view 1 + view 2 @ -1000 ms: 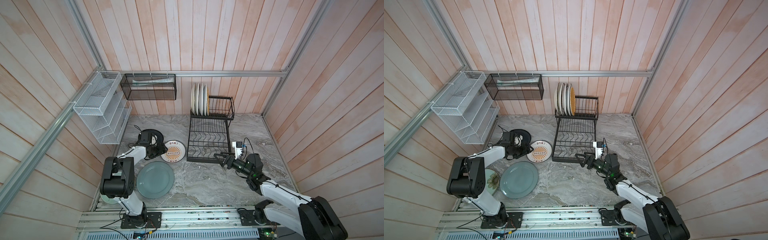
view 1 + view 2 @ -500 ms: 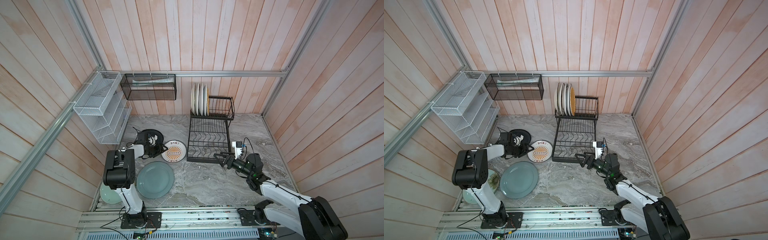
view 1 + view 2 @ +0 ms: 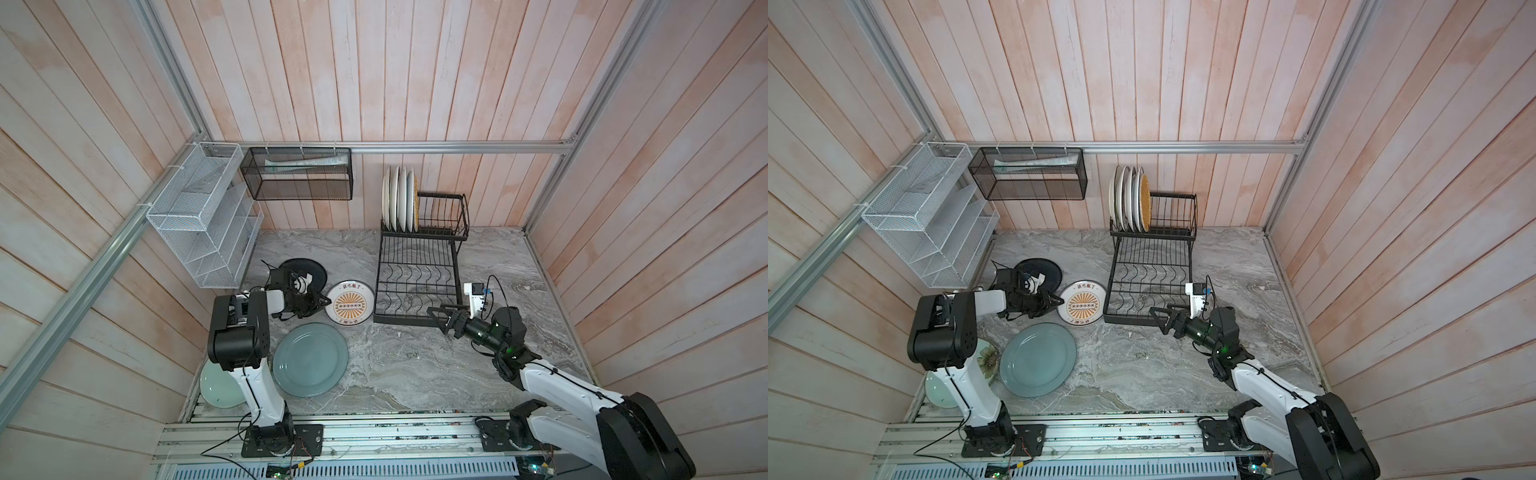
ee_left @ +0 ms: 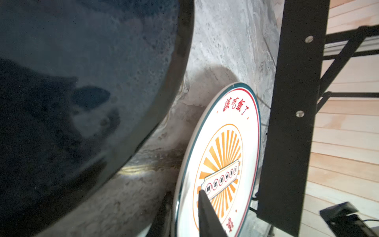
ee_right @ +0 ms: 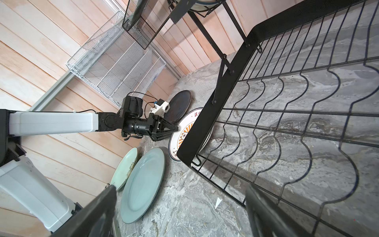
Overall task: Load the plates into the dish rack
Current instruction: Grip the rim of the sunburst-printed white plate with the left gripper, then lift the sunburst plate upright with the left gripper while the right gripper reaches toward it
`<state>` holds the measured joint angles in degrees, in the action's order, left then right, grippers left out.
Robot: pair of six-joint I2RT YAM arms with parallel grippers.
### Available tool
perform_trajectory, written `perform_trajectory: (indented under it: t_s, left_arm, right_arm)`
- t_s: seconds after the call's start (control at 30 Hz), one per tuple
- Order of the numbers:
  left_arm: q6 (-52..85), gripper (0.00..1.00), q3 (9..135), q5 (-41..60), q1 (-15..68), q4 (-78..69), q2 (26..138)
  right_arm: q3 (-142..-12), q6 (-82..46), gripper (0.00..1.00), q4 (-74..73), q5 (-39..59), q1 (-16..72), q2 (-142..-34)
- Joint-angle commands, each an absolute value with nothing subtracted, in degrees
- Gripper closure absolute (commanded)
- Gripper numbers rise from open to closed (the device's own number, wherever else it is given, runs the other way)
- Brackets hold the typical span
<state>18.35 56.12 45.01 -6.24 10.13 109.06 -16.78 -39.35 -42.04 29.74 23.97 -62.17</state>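
At the front left of the grey marble table [image 3: 415, 374], nearest me, a pale green plate [image 3: 218, 390] lies flat. The left arm hides part of it, and its edge meets a large grey-blue plate [image 3: 309, 359].

A little further in, the left gripper [image 3: 327, 303] reaches low over the marble. Its fingers are pinched onto the rim of the sunburst plate [image 3: 350, 307], one on the face and one under the edge. I cannot tell whether that plate is clear of the table. It sits just beside the left side of the dish rack [image 3: 399, 320].

The right gripper [image 3: 436, 321] hovers by the rack's front edge, fingers spread wide with nothing between them.

Behind the left gripper a black plate [image 3: 311, 268] lies flat. Furthest back, the rack's raised basket [image 3: 442, 216] holds white plates [image 3: 395, 199] on edge, with a woven yellow plate [image 3: 1144, 199] at their right. A white mesh organizer [image 3: 199, 216] and a black mesh basket [image 3: 297, 178] hang on the walls.
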Motion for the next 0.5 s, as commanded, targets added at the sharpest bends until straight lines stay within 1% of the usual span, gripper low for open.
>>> perform_trajectory:
  t_s: [0.0,0.1,0.17,0.33,0.47]
  left_arm:
    - [20.25,0.85,54.86,48.04,-6.33,7.43,107.5]
    - [22.11,0.96,54.42,49.87,-6.41,5.8,106.32]
    - [23.53,1.0,53.79,51.01,-6.5,4.21,105.48]
    - [26.92,1.0,53.23,52.38,-6.65,2.53,102.69]
    - [27.25,1.0,53.85,48.01,-6.66,6.96,97.63]
  right_arm:
    - [-17.96,-38.85,0.02,-43.16,30.22,24.3,-61.63]
    - [-18.02,-38.76,0.02,-42.98,30.04,24.26,-61.45]
    - [-18.08,-38.67,0.02,-42.99,29.98,24.26,-61.44]
    - [-18.09,-38.41,0.02,-42.82,29.72,24.27,-61.74]
    - [-18.15,-37.89,0.02,-42.65,29.55,24.26,-62.13]
